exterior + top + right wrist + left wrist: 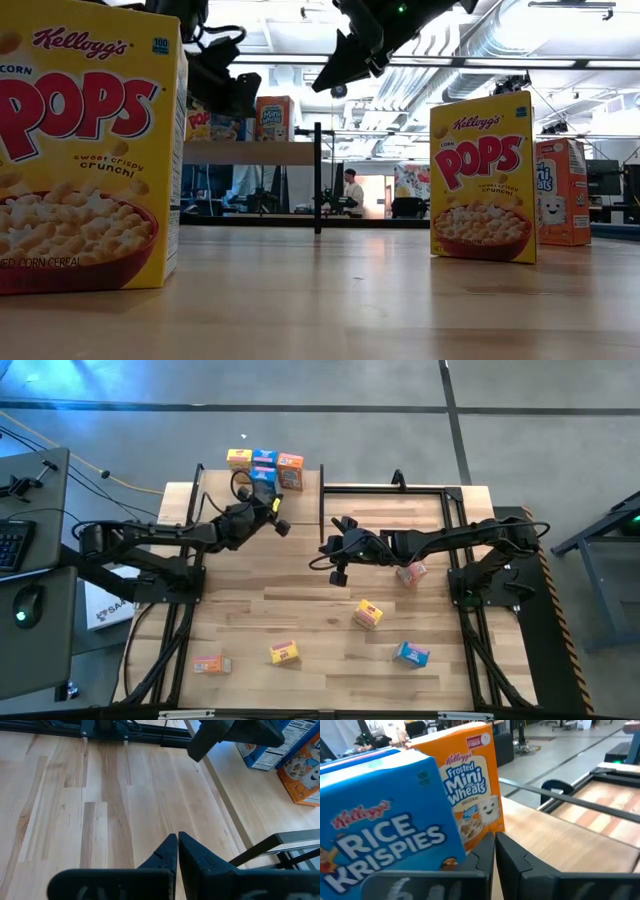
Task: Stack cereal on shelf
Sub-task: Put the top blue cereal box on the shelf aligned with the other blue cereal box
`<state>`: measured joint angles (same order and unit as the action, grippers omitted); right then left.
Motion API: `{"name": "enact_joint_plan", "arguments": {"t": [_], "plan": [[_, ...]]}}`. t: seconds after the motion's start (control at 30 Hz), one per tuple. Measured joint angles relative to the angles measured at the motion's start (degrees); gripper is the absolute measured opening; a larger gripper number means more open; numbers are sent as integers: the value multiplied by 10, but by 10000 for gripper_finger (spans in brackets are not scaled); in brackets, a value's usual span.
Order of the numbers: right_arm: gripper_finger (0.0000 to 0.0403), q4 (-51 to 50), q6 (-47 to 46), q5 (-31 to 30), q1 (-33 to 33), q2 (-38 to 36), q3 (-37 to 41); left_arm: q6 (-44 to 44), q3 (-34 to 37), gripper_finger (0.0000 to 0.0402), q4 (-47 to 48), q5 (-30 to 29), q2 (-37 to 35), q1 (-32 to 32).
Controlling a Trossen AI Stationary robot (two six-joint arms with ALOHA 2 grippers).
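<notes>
Four cereal boxes sit at the shelf's (215, 500) far edge: Rice Krispies box (380, 837), Frosted Mini-Wheats box (470, 785). Others lie scattered on the tabletop (300, 610). Light, thin, smooth cardboard; likely crushable, best pinched across narrow sides. Left gripper (495, 857) pressed together, empty, by the shelf boxes; right gripper (177, 852) likewise, mid-table.

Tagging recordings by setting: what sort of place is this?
Probably a robotics lab in an open industrial room: exposed ceiling ducts, a keyboard on a side desk, and a person at a workstation beyond the table.
</notes>
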<state>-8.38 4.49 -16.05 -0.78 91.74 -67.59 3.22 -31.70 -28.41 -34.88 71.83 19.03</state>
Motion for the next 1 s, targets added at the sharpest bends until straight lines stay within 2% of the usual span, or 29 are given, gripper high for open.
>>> {"name": "enact_joint_plan", "arguments": {"t": [0.17, 0.47, 0.87, 1.0], "plan": [[2, 0, 0, 0, 0, 0, 0, 0, 0, 7, -34, -21, 16, 0], [2, 0, 0, 0, 0, 0, 0, 0, 0, 7, -35, -62, 17, 2], [2, -6, 0, 1, 0, 0, 0, 12, 0, 7, -30, -54, 17, 16], [2, -8, 0, 2, 0, 0, 0, 38, 0, 7, -4, -50, -1, -5]]}}
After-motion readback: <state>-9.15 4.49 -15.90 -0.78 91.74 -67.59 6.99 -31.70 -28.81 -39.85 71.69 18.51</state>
